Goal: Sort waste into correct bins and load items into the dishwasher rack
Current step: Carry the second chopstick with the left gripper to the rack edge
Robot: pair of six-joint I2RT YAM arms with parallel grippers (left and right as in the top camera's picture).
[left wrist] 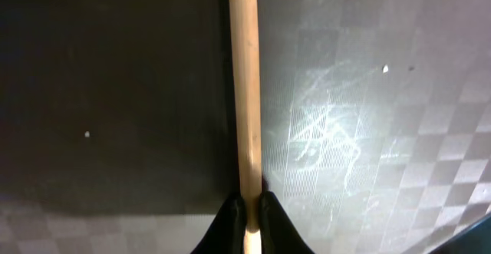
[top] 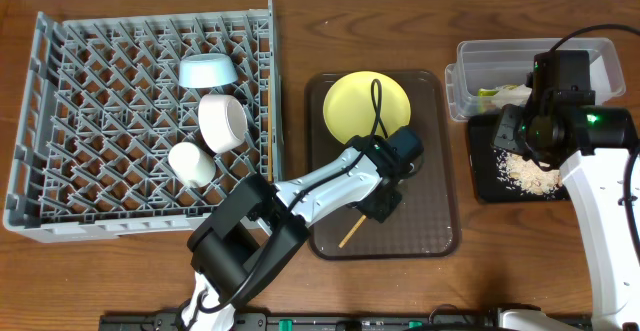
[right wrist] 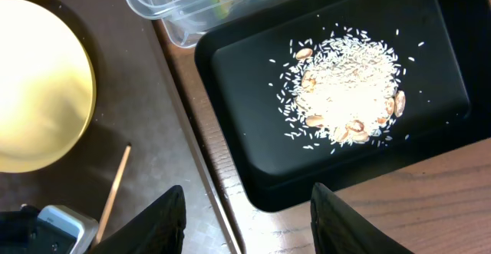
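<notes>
My left gripper (left wrist: 249, 208) is shut on a wooden chopstick (left wrist: 246, 93) lying on the brown serving tray (top: 430, 233); overhead, the chopstick's free end (top: 347, 236) pokes out below the gripper (top: 385, 203). The yellow plate (top: 365, 106) sits at the tray's far end. The grey dishwasher rack (top: 90, 121) holds the light-blue bowl (top: 207, 70), white bowl (top: 222, 122) and cream cup (top: 191, 164). My right gripper (right wrist: 244, 223) is open and empty above the far left corner of the black tray (right wrist: 253, 70), which holds rice scraps (right wrist: 345, 89). The clear tub (top: 485, 56) holds the green packet (top: 490, 93).
A wooden chopstick (top: 272, 156) stands along the rack's right wall. The right arm (top: 600, 186) hangs over the black tray and part of the tub. The table's front edge lies near below the serving tray.
</notes>
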